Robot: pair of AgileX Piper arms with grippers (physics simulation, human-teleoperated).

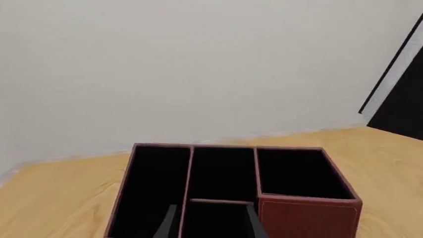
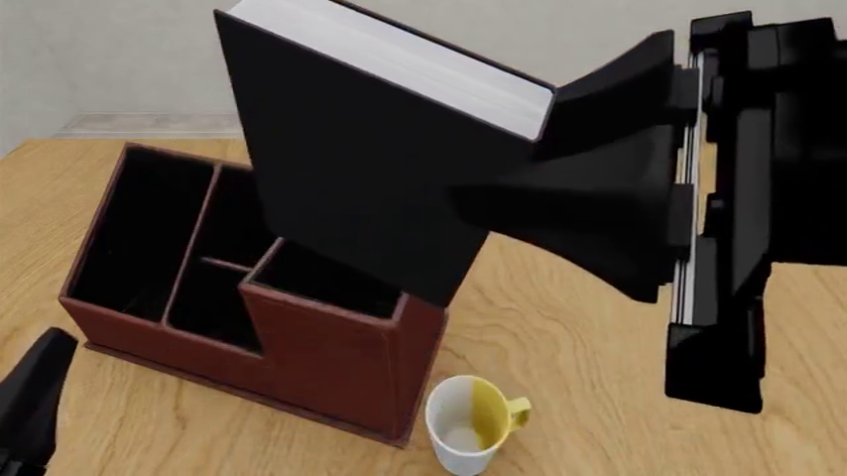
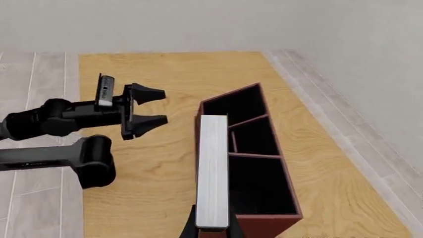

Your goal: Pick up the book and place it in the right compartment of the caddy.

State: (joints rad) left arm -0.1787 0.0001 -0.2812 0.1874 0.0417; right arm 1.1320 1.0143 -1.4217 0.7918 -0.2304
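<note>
The book point(image 2: 357, 169), thick, black-covered, white page edges up, hangs tilted in the air, clamped by the right tool point(image 2: 556, 188) at its 3 o'clock end. In the front view its lower corner hovers just over the right compartment point(image 2: 324, 283) of the caddy point(image 2: 317, 362); whether it touches the rim, I cannot tell. From the right wrist view the white page block point(image 3: 213, 168) runs along the caddy's point(image 3: 264, 163) near wall.

Around it: a white mug with yellow inside and handle point(image 2: 470, 421) stands on the desk point(image 2: 582, 337) just beside the caddy's tall corner, at about 5 o'clock from it, apart from the book. The caddy is reddish-brown, leather-like with stitched edges, black inside, four open sections, one partly covered from above by the book.

The left tool point(image 3: 148, 110) sits at about 8 o'clock of the caddy, fingers spread, gripping nothing; its wrist camera looks across the caddy point(image 1: 310, 213) toward a pale wall.

Open wood-grain desk lies at 3 o'clock of the caddy and beyond it up to the wall; the desk's left edge meets grey tiled floor point(image 3: 39, 74).
</note>
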